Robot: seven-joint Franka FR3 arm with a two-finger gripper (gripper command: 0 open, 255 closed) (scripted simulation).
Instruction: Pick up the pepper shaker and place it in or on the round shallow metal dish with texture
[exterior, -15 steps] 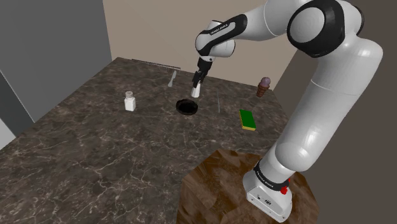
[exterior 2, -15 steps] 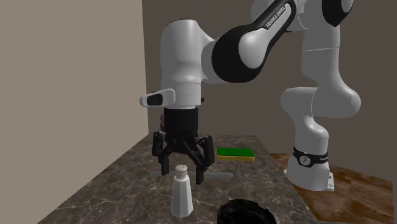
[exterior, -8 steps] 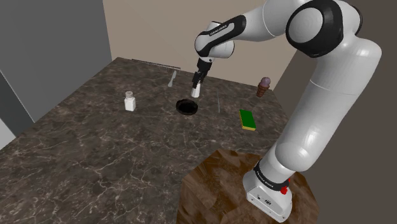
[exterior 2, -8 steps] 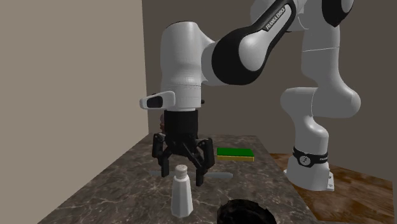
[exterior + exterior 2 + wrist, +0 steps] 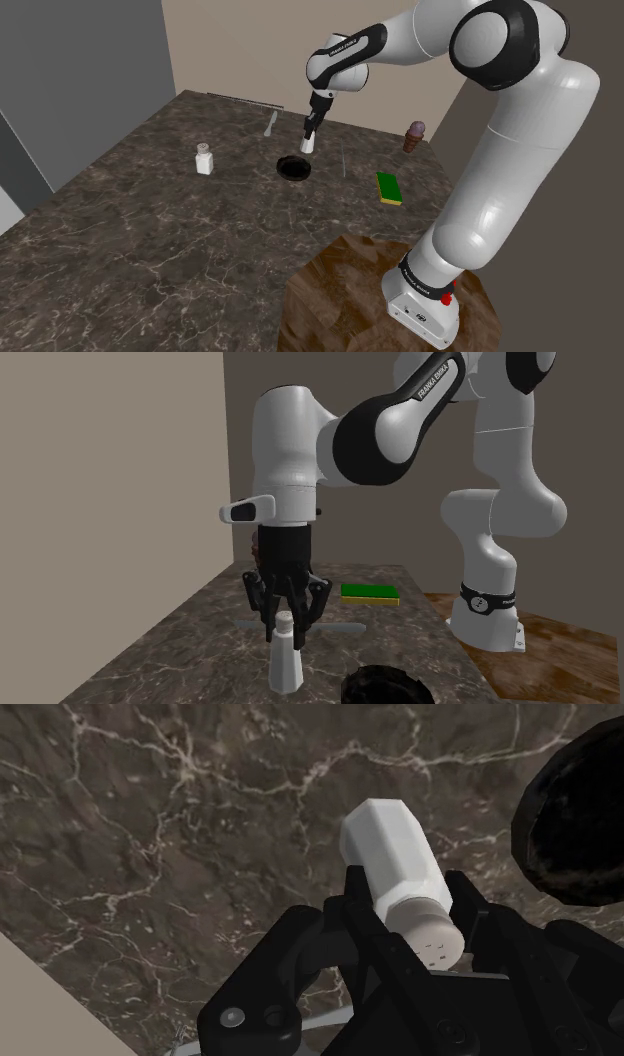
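Now, nearest the stand in the shoulder view, a green sponge (image 5: 389, 188) lies on the dark marbled surface (image 5: 150, 250), well clear of the work. Beyond it sits the round black dish (image 5: 293, 168). Just past the dish's far rim stands the white pepper shaker (image 5: 306, 145), upright on the surface as far as we can judge, near the dish but not in it. The hand (image 5: 285, 635) hangs straight down over the shaker and pinches it high up, around the neck under the pale perforated cap. Farther off, toward the shoulder view's left, a second white shaker (image 5: 204, 159) stands well apart, and we leave it alone.

We judge the step in hand to be the lift. Because the grip sits high on a narrow part, the body could swing, so we would rise straight and slowly until the base clears the dish's rim. Then we would carry it the short way across, keep it upright, and set the base down inside before spreading the fingers.
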